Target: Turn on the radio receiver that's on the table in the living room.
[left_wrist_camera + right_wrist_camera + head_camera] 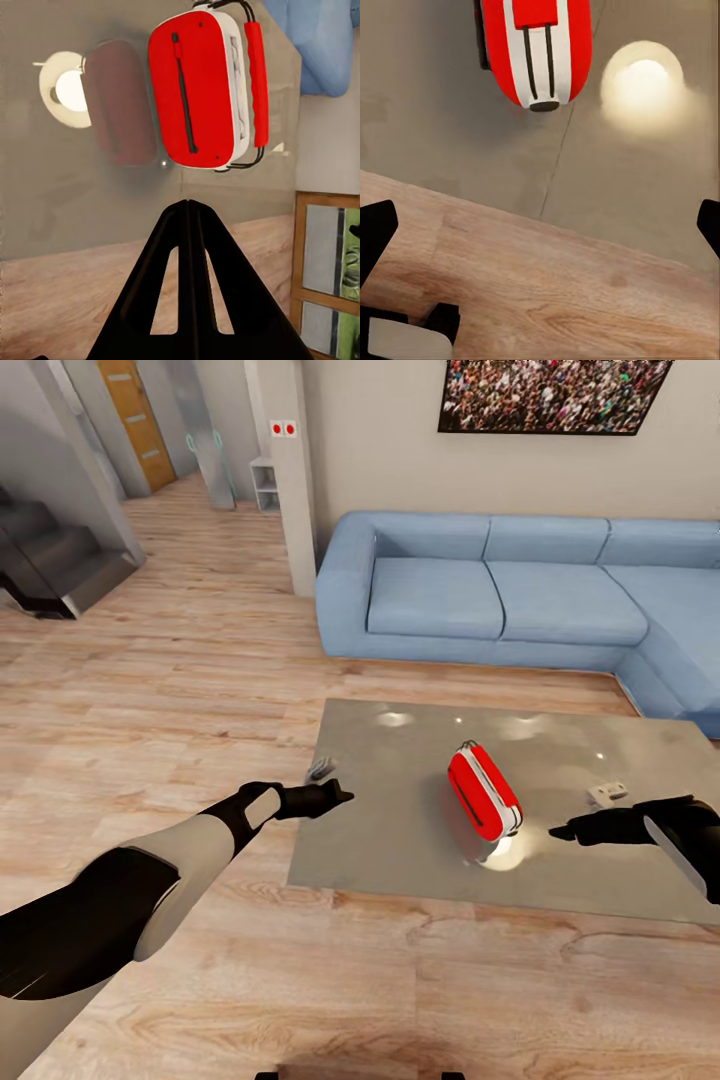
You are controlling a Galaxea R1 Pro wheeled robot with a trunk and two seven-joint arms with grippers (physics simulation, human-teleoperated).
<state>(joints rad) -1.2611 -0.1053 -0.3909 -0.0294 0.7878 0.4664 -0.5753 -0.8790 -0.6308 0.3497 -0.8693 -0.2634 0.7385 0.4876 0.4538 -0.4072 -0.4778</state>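
Red radio receiver [484, 790] untouched; left end effector [340, 795] closed, right end effector [560, 830] spread wide.

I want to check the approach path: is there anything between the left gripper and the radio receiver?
Nothing: in the head view only bare glossy table top separates the left gripper from the radio receiver. The left wrist view shows the same.

Blue corner sofa [520, 595], stood well beyond both pincers. Crowd picture [548, 395], hung on the wall above it. Dark staircase [55, 555], far beyond the left pincer. Orange door [135, 420], further off. Small white part of the robot itself, just beside the right pincer.
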